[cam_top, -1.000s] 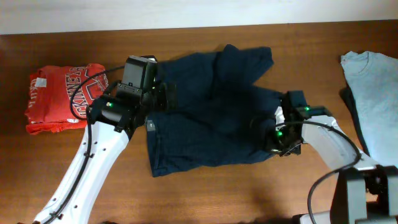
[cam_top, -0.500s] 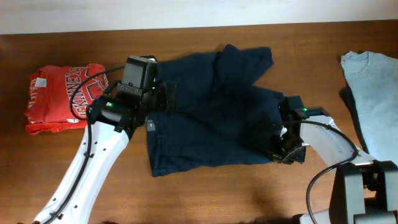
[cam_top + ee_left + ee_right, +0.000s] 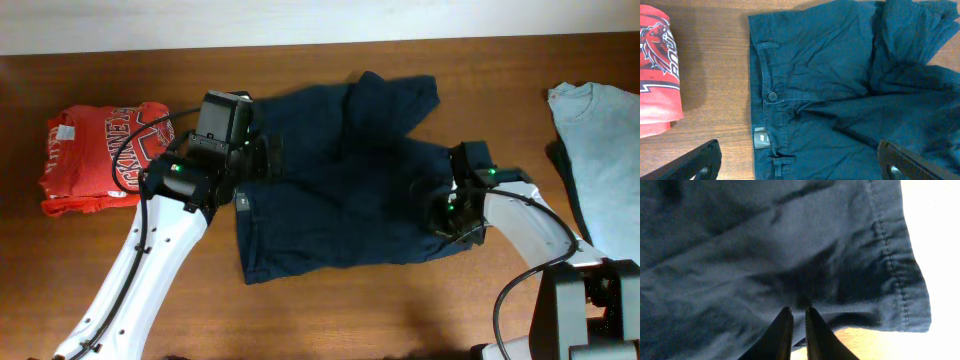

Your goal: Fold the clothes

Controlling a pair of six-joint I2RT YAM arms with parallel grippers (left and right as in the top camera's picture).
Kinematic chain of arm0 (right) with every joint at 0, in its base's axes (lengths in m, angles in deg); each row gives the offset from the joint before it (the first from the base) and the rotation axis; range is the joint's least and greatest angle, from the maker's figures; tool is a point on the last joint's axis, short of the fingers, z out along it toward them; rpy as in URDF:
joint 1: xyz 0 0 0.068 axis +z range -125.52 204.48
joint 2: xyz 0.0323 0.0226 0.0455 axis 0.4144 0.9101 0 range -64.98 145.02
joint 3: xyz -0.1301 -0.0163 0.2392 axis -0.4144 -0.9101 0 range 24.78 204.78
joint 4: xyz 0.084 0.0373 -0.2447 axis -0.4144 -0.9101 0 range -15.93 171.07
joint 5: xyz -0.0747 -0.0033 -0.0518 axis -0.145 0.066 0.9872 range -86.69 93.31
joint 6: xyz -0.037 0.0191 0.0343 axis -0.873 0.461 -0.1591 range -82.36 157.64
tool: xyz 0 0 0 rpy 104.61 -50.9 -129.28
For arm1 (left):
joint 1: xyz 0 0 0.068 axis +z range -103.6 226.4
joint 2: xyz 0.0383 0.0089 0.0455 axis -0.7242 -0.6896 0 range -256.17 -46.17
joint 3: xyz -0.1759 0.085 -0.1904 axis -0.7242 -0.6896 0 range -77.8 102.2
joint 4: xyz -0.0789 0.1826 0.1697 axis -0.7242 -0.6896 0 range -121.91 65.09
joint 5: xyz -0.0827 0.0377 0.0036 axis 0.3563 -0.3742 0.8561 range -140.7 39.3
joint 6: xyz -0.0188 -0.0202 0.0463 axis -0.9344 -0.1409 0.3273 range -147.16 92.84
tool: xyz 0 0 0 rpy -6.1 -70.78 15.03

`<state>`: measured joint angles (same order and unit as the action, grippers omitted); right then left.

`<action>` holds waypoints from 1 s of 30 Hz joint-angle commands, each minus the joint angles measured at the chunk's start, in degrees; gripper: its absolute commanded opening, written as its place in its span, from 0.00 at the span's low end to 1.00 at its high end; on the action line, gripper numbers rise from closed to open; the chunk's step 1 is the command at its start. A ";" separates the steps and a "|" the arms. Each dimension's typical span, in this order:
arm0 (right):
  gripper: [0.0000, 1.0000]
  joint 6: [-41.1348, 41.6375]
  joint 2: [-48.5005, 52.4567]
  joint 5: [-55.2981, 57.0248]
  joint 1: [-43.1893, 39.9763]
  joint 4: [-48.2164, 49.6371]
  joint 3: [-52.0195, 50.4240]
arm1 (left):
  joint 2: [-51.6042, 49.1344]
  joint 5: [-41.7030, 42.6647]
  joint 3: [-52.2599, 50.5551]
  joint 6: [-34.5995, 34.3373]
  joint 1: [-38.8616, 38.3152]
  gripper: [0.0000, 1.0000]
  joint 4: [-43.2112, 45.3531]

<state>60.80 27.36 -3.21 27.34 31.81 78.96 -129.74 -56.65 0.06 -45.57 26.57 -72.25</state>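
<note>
Clothes [image 3: 840, 90] cropped (both wrist views)

A brown wooden worktop [image 3: 350, 310] carries three pieces of clothing. A navy garment [image 3: 340, 180] lies spread across the middle, rumpled, with its buttoned waistband towards the left and loose folds bunched at its far and right parts. A red shirt [image 3: 100, 155] with white lettering sits folded into a bundle near the left end, apart from the navy garment with bare wood between them. A pale grey-blue T-shirt [image 3: 600, 150] lies at the right edge, partly out of view.
</note>
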 commanded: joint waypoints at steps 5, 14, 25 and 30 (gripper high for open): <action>0.15 -0.61 1.92 -0.09 0.52 1.11 -1.57 | 0.98 0.15 0.22 0.26 0.20 0.99 0.20; 0.04 4.48 5.09 2.47 0.50 0.48 -6.38 | 0.98 0.17 0.22 0.26 0.20 0.99 0.17; 0.04 10.82 4.09 7.02 0.46 -13.00 -6.34 | 0.96 0.17 0.22 0.26 0.20 0.99 0.15; 0.04 10.80 -3.91 7.02 0.46 -16.20 -5.35 | 0.96 0.17 0.22 0.26 0.20 0.99 0.13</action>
<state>70.61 29.37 2.45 27.38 16.78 72.88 -129.74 -56.65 0.06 -45.57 26.57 -72.20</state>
